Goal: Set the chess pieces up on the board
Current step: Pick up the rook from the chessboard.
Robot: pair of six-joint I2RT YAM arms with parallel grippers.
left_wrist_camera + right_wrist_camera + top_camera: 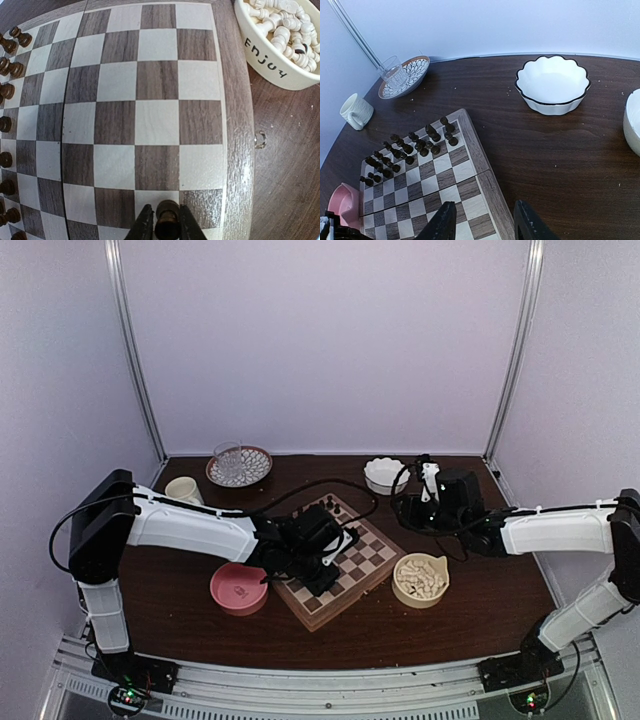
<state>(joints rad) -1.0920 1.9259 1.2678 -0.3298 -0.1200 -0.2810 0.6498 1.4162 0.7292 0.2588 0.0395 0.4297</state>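
The board (pixel 377 556) lies at the table's middle, turned at an angle. Several dark brown chess pieces (pixel 326 506) stand in rows along its far edge, showing at the left rim in the left wrist view (pixel 7 91) and in the right wrist view (pixel 410 149). My left gripper (pixel 166 210) is low over the board (pixel 150 120), open around one dark chess piece (pixel 167 224) above a cream square near the right border. My right gripper (pixel 485 225) hangs open and empty, high over the board's border (pixel 492 200).
A cream bowl lettered "Enjoy" (pixel 421 580) (pixel 280 70), holding several cream-white pieces, sits right of the board. A pink bowl (pixel 239 588) is on its left. A scalloped white bowl (pixel 552 85), a patterned plate with a glass (pixel 404 76) and a mug (pixel 356 111) stand at the back.
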